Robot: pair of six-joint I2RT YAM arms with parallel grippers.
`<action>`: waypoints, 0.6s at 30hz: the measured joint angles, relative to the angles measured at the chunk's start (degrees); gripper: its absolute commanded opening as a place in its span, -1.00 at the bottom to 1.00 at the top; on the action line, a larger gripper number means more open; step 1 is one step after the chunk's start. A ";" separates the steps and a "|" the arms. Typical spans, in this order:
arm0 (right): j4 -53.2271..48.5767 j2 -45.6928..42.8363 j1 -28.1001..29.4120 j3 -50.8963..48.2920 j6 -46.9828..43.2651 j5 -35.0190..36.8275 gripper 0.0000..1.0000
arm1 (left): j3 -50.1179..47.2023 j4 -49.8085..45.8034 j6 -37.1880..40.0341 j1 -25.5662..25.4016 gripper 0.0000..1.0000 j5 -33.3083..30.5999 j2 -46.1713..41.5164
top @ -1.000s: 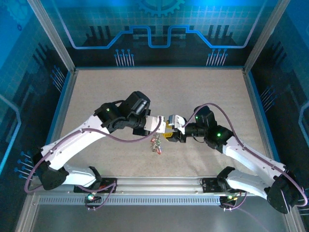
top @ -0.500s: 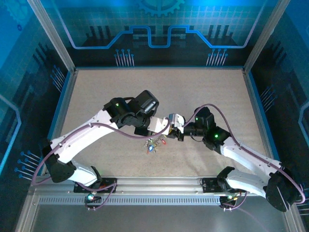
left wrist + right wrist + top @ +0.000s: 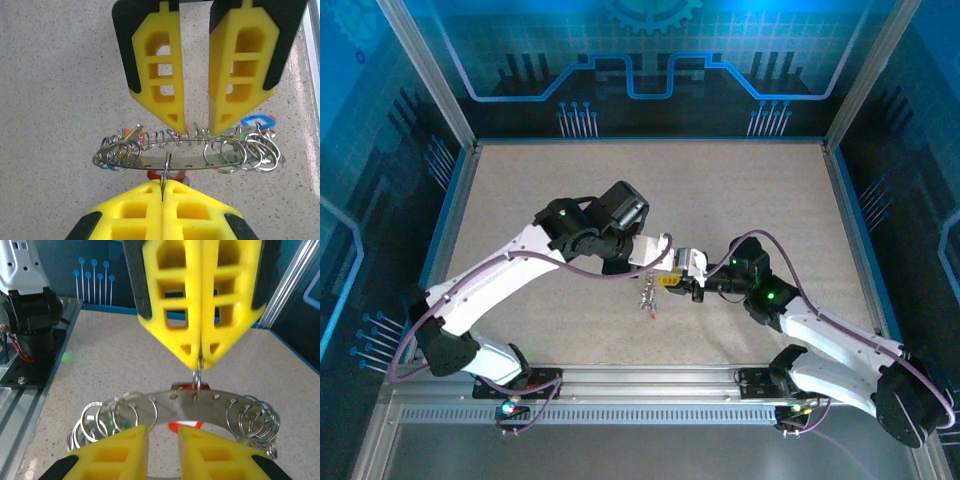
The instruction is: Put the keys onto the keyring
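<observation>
- Above the worktop [image 3: 740, 190], near its middle, the keyring [image 3: 195, 161] hangs between the two arms, clear of the surface.
- The left gripper [image 3: 163, 184] is pressed together, pinching a small ring [image 3: 168, 162] that appears to pass through a hole in the keyring.
- The right gripper [image 3: 197, 125] is narrowly spread, its tips at the keyring's far edge; no grip is evident.
- The keys [image 3: 648, 298] dangle from the keyring as a tagged cluster. Loading is judged largely done; whether any key remains off cannot be told.

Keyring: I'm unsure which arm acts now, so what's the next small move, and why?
Probably close the right end effector on the keyring: its fingers sit apart at the rim, while the left end effector pinches a small ring through it.
</observation>
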 measured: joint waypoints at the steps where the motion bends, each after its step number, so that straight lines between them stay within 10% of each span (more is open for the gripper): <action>1: 0.52 -0.07 0.02 -0.07 0.02 0.00 -0.49 | 0.24 -0.04 -0.20 0.02 -1.00 0.11 0.20; 18: 6.32 1.01 0.11 -0.50 3.04 0.85 -0.56 | 1.81 -0.26 -1.18 0.44 -1.00 1.99 1.20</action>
